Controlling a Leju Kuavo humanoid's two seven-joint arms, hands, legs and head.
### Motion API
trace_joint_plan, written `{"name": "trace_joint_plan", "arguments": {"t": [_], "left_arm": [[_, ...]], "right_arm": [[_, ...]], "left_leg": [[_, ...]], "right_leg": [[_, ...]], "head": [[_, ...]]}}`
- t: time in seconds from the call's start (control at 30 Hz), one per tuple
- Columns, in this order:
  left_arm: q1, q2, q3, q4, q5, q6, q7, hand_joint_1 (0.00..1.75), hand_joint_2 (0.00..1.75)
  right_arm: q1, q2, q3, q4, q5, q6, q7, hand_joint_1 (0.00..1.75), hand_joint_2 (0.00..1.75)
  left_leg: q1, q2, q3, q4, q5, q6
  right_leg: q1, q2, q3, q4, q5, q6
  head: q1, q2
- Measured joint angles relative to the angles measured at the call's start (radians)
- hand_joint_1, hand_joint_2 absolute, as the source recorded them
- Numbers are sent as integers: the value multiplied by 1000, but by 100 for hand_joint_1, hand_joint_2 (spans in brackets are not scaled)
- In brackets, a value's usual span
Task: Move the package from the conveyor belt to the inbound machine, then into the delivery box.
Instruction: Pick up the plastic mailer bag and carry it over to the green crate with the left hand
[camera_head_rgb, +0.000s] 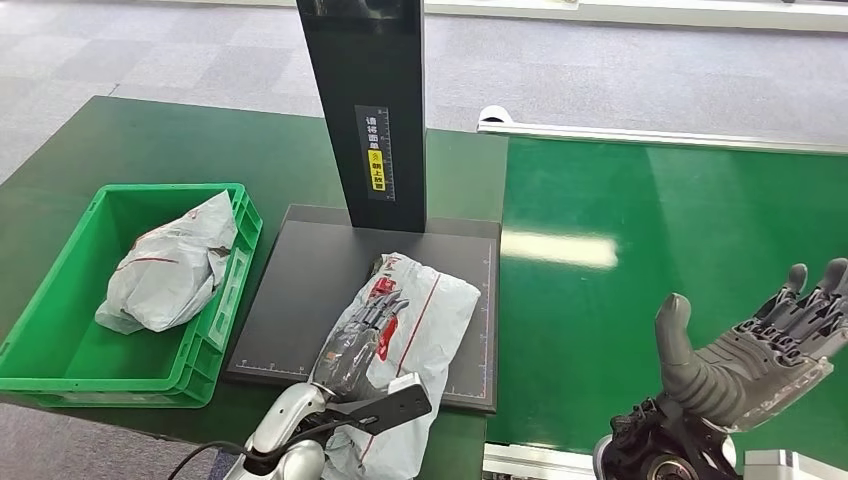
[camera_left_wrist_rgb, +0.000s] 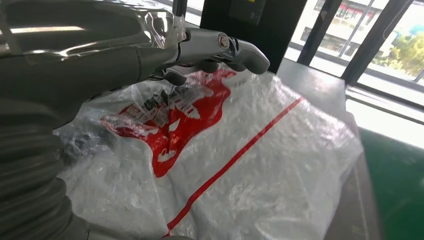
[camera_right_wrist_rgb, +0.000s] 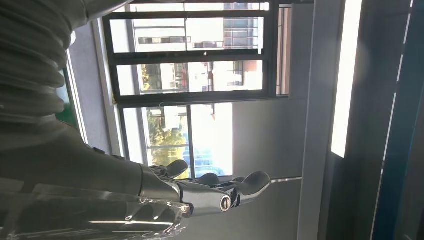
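White package (camera_head_rgb: 420, 330) with red print lying on dark inbound machine platform (camera_head_rgb: 300, 290), near edge overhanging. Left hand (camera_head_rgb: 365, 335) resting flat on top, fingers extended, grip unclear. Right hand (camera_head_rgb: 750, 350) over green conveyor belt (camera_head_rgb: 650, 240), palm up, fingers spread, empty. Green delivery box (camera_head_rgb: 60, 330) left, containing another grey bag (camera_head_rgb: 170, 270).

A dark green worktop (camera_head_rgb: 120, 140) stands on a floor (camera_head_rgb: 180, 50) of grey carpet tiles laid in lighter and darker squares. Large windows (camera_right_wrist_rgb: 200, 90) with dark frames let in bright daylight, with trees and buildings outside, beside a grey wall (camera_right_wrist_rgb: 265, 135). A long bright light strip (camera_right_wrist_rgb: 345, 75) glows next to a grey pillar (camera_right_wrist_rgb: 312, 120).
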Motion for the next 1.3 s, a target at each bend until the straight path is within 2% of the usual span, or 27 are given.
{"name": "trace_joint_plan", "arguments": {"t": [0.3, 0.33, 0.43, 0.47, 0.53, 0.7, 1.1, 1.3], "left_arm": [[-27, -17, 0, 90, -58, 0, 24, 3, 175], [-28, -19, 0, 95, -64, -1, 30, 14, 175], [-32, -26, -1, 109, -77, -4, 42, 120, 175], [-32, -27, -1, 113, -79, -5, 44, 149, 175], [-34, -29, -1, 120, -83, -7, 47, 162, 175], [-51, -33, 3, 131, -98, -18, 56, 174, 175], [-75, -41, 8, 155, -107, -32, 57, 175, 175], [-76, -45, 9, 163, -104, 11, 42, 175, 175]], "right_arm": [[0, 5, -3, 2, 8, 5, 14, 0, 175], [0, 6, -3, 3, 8, 6, 16, 0, 175], [0, 7, -3, 4, 10, 11, 20, 0, 175], [0, 8, -3, 4, 10, 12, 22, 0, 175], [0, 9, -3, 4, 11, 14, 23, 0, 175], [0, 11, -4, 7, 14, 16, 27, 0, 175], [-1, 11, -7, 12, 17, 18, 28, 0, 175], [-1, 12, -14, 12, 19, 18, 28, 0, 175]], "left_leg": [[0, 0, 1, 0, 0, 0], [0, 0, 1, 0, 0, 0], [0, 0, 2, 0, 0, 0], [0, 0, 2, 0, 0, 0], [0, 0, 2, 0, 0, 0], [0, 0, 4, 0, 0, 0], [0, 0, 4, 0, 0, 0], [0, 0, 4, 0, 0, 0]], "right_leg": [[0, 0, 1, 0, 0, 0], [0, 0, 1, 0, 0, 0], [0, 0, 2, 0, 0, 0], [0, 0, 3, 0, 0, 0], [0, 0, 3, 0, 0, 0], [0, 0, 5, 0, 0, 0], [0, 0, 5, 0, 0, 0], [0, 0, 5, 0, 0, 0]], "head": [[0, 0], [0, 0], [0, 0], [0, 0], [0, 0], [0, 0], [0, 0], [0, 0]]}}
